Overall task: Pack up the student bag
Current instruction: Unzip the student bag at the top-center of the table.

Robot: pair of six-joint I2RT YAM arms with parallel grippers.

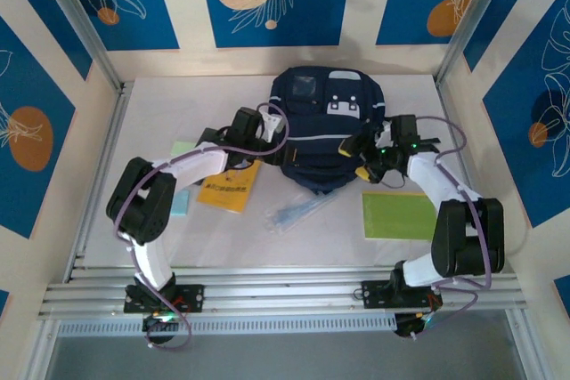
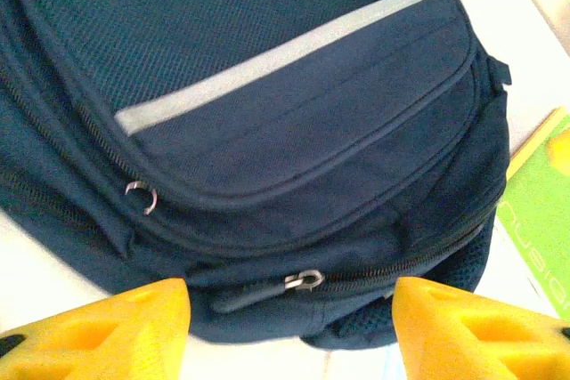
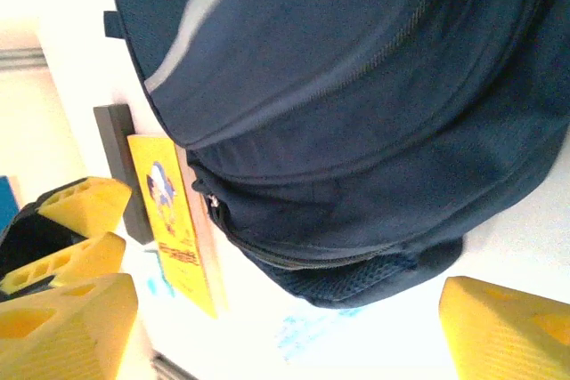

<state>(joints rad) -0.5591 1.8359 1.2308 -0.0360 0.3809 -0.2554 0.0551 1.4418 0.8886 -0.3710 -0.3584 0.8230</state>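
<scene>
Left claw and right claw both stand with jaws apart, gripping nothing; the navy backpack lies on the tabletop between them, just ahead of each.

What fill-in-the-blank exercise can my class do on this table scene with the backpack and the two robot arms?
1. The student bag is dark ____ with a pale stripe.
2. In the top view, the yellow booklet lies to the bag's ____.
3. In the top view, the green book lies to the bag's ____.
4. The left gripper and the right gripper are both ____, holding nothing.

Missing words: navy; left; right; open.
</scene>
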